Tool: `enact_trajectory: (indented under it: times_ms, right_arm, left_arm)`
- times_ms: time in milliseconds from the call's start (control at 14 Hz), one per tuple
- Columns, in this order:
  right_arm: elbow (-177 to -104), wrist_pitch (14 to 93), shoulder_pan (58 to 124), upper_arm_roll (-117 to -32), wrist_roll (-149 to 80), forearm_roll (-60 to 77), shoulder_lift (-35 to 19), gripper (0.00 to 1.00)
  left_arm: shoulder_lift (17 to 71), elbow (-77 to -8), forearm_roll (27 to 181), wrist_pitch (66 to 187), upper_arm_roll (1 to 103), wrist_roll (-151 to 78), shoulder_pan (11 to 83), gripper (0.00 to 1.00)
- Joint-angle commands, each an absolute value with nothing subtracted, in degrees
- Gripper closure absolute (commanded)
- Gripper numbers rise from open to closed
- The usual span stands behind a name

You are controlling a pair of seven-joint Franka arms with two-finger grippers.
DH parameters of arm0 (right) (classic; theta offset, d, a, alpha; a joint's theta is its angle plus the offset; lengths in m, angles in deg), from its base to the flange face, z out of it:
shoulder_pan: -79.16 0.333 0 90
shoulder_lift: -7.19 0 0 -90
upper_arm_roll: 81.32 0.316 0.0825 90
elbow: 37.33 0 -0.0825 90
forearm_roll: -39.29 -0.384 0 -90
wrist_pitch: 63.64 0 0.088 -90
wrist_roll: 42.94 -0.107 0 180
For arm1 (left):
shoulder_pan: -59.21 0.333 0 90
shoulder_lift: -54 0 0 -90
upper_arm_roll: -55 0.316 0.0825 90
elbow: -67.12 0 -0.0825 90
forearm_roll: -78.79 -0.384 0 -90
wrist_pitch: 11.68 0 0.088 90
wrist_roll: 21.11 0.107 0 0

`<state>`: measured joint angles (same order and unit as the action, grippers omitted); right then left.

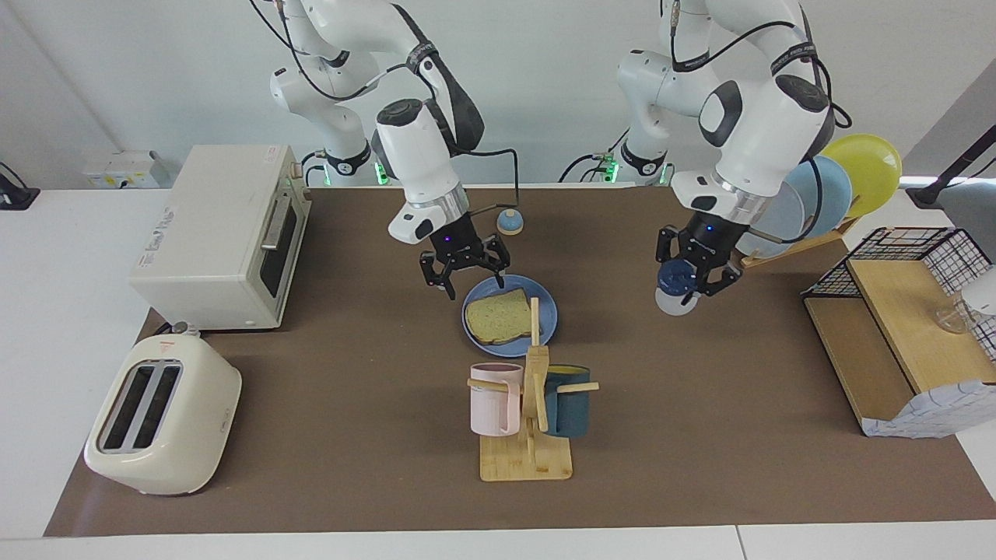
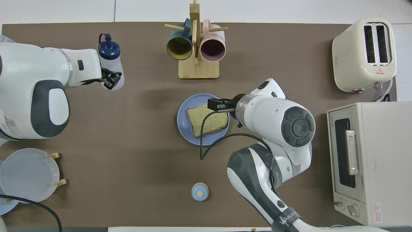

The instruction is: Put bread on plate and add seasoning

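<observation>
Bread (image 1: 498, 315) lies flat on the blue plate (image 1: 546, 307), inside the rim w/ one corner near the plate's edge. Plate sits about mid-mat, roughly centred between the mat's two long edges; the wooden mug rack (image 1: 529, 435) stands farther from the robots, near the mat's long edge away from them.

Right gripper (image 1: 464, 274) hangs well above the plate, jaws spread, nothing in them; clear of the bread.

Seasoning bottle (image 1: 675, 289) is up in the air, pinched by the left gripper (image 1: 698, 266), jaws pressed onto the bottle body, dark blue cap (image 2: 109, 50) tipped away from the wrist. It's over bare mat toward the left arm's end, well apart from the plate and the upright plate rack (image 1: 817, 194).

Judgement: bread step looks done; seasoning needs carrying over the plate and tipping.

Risks:
- Right gripper high over the plate: if the left arm comes in before the right clears, the two wrists could clash over the plate.
- The right arm's cable (image 2: 206, 135) drapes across the bread in the overhead view; it could drag the slice or nudge the plate on retreat.
- Bottle is soft plastic, so a hard squeeze could spill early over the mat.
- Flip lid: can't tell if open; if closed, nothing comes out.
- The left arm's swing passes near the rack plates; an elbow could clip them.
</observation>
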<state>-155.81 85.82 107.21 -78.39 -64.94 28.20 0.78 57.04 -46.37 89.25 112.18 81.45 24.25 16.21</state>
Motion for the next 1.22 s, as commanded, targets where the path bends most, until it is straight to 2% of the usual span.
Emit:
enact_trajectory:
  times_ms: [0, 286, 573, 716, 788, 1003, 1146]
  right_arm:
    - [-153.98, 82.72, 107.29, -78.24, -64.57, 27.25, 2.09, 0.00]
    - [-137.21, 58.84, 105.80, -78.33, -65.97, 21.83, 0.60, 0.00]
    - [-135.50, 53.44, 105.35, -78.25, -69.22, 14.15, 4.20, 0.00]
    - [-135.42, 52.38, 106.14, -78.07, -70.97, 14.06, 5.52, 0.28]
    - [-135.07, 52.73, 107.19, -78.07, -73.16, 12.93, 5.52, 0.37]
    - [-134.63, 53.44, 108.34, -77.55, -75.38, 9.76, 5.52, 0.48]
    - [-134.54, 53.52, 109.30, -77.46, -75.90, 9.67, 5.52, 0.50]
  left_arm:
    - [62.69, -51.62, 85.05, 109.54, 80.76, 25.12, 12.02, 1.00]
    - [63.93, -51.62, 82.40, 103.39, 77.25, 28.63, 12.01, 1.00]
    - [66.55, -53.72, 79.85, 100.91, 74.08, 33.29, 12.01, 1.00]
    - [68.32, -55.57, 79.67, 101.00, 72.94, 34.61, 12.01, 1.00]
    - [68.50, -55.75, 79.67, 101.00, 72.85, 35.05, 12.01, 1.00]
    - [68.94, -56.28, 79.67, 101.26, 72.50, 35.32, 12.01, 1.00]
    - [69.03, -56.28, 79.67, 101.35, 72.41, 35.58, 12.01, 1.00]
